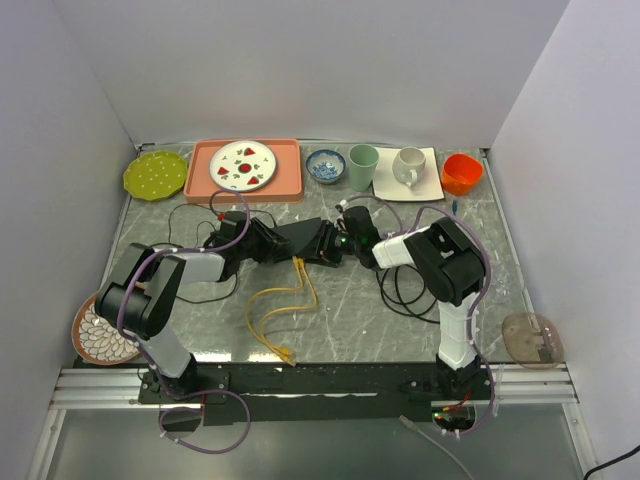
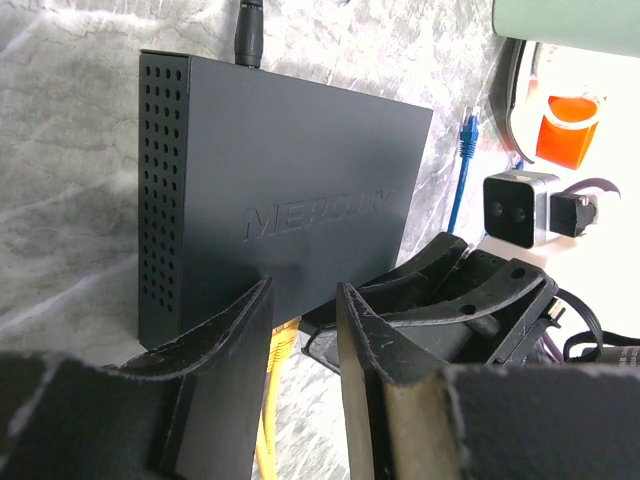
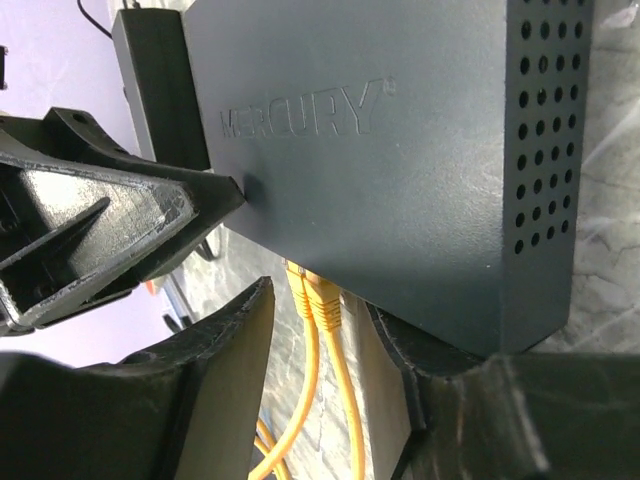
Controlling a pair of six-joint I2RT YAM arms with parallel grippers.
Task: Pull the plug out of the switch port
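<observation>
1. Yellow plugs (image 3: 316,296), two of them side by side, sit in the ports of the switch (image 3: 400,150). Each plug head looks small, hard and smooth. I think it is best to pinch one on its flat sides, right next to the port. I cannot tell which of the two is meant.
2. Their yellow cables (image 1: 275,305) look soft and bendy. They run from the switch toward the near edge of the worktop. I think a tug on the cable could hurt it, so the hard head is the place to hold.
3. The switch is a flat black box near the middle of the worktop, a bit closer to the far edge. It looks stiff, light and smooth. I think it will slide if nothing holds it down during the pull. A black power cord (image 2: 247,30) goes into its other side.
4. The right gripper (image 3: 320,300) is partly open. Both plugs sit in the gap between its fingers (image 3: 215,340), which do not squeeze them yet.
5. The left gripper (image 2: 303,290) has a gap between its fingers and holds the edge of the switch. Its tips rest at the switch's port edge, and one tip touches the top face.
6. A blue cable (image 2: 465,150) lies well to the right of the switch. An orange cup (image 1: 461,173) stands near the far right corner. A pink tray (image 1: 285,182) sits along the far edge.
</observation>
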